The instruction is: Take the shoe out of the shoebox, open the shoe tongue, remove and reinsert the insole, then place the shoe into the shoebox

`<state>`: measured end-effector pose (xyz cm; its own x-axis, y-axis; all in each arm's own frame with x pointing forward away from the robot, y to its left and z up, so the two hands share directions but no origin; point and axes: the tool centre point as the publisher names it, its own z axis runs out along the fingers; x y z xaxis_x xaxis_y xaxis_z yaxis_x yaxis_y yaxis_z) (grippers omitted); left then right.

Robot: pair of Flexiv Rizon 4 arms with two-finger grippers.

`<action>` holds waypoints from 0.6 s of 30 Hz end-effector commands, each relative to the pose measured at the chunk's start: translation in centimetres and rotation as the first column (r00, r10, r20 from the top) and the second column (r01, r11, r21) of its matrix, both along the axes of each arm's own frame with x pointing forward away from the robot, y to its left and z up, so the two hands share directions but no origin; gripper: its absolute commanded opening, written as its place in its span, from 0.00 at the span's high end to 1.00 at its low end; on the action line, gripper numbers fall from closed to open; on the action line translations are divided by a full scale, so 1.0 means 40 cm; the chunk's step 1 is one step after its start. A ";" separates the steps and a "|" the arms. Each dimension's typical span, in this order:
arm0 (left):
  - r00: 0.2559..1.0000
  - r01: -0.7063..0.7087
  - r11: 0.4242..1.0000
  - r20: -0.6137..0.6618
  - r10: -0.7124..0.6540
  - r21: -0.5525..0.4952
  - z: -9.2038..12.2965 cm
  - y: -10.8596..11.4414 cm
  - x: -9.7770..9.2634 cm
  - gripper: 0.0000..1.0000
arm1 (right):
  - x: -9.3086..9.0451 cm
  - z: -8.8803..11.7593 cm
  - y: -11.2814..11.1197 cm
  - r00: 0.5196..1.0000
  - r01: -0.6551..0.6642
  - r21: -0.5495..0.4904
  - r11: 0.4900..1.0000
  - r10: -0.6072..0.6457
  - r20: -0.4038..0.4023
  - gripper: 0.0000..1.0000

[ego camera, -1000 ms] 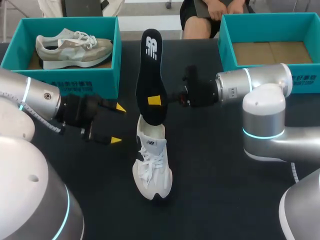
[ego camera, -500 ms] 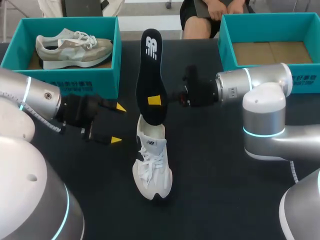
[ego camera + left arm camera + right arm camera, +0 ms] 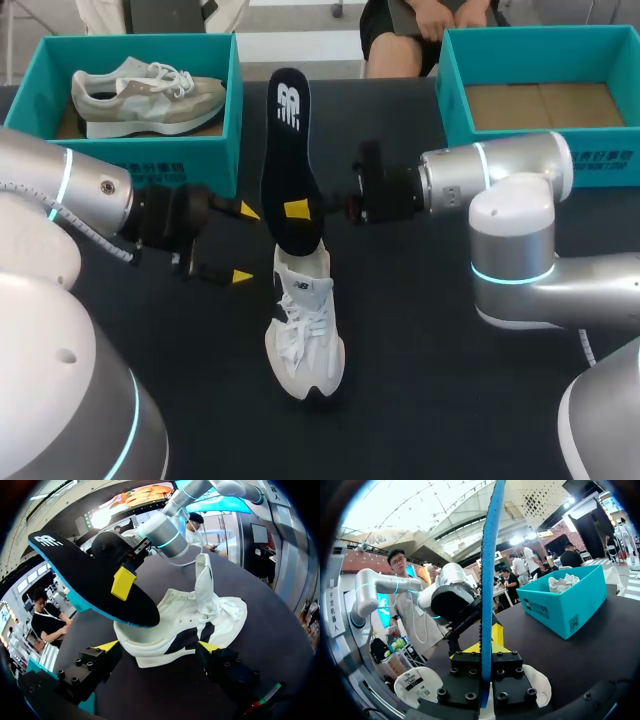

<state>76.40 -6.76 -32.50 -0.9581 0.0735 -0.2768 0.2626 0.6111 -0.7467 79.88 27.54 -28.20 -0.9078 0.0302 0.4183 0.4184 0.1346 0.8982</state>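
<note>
A white shoe [image 3: 305, 335] lies on the dark table, heel end toward the far side. Over its opening a black insole [image 3: 285, 150] with a blue edge stands nearly upright, its lower end at the shoe's collar. My right gripper [image 3: 297, 210] is shut on the insole's lower part, one yellow tip showing on its face. In the right wrist view the insole [image 3: 488, 570] runs edge-on between the fingers of the right gripper [image 3: 487, 642]. My left gripper [image 3: 243, 244] is open just left of the shoe's heel. From the left wrist, the shoe [image 3: 185, 625] lies just ahead of the left gripper [image 3: 159, 647].
A teal box [image 3: 215, 150] at the back left holds a grey and beige shoe [image 3: 150, 95]. Another teal box [image 3: 455, 110] at the back right shows only its cardboard floor. Bare tabletop [image 3: 430, 380] lies in front of and to the right of the white shoe.
My right arm has shifted the insole a little to the left and tilted it. My left gripper has come closer to the shoe's heel, still open.
</note>
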 end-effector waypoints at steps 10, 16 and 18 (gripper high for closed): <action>0.999 -0.037 0.999 -0.003 0.037 0.029 -0.035 -0.036 0.027 0.00 | 0.015 -0.062 -0.015 0.999 -0.042 0.014 0.999 0.042 -0.006 1.00; 0.998 -0.052 0.998 -0.017 0.052 0.029 -0.048 -0.044 0.035 0.00 | 0.003 -0.075 -0.020 0.999 -0.044 0.022 0.999 0.044 -0.023 1.00; 0.998 -0.058 0.998 -0.023 0.059 0.032 -0.052 -0.044 0.037 0.00 | -0.001 -0.079 -0.019 0.999 -0.044 0.024 0.999 0.045 -0.027 1.00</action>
<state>77.68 -8.06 -34.16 -0.9673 0.0281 -0.2522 0.2108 0.6422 -0.7370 80.03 26.65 -31.09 -0.8962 -0.0209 0.4432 0.4366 0.1360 0.8893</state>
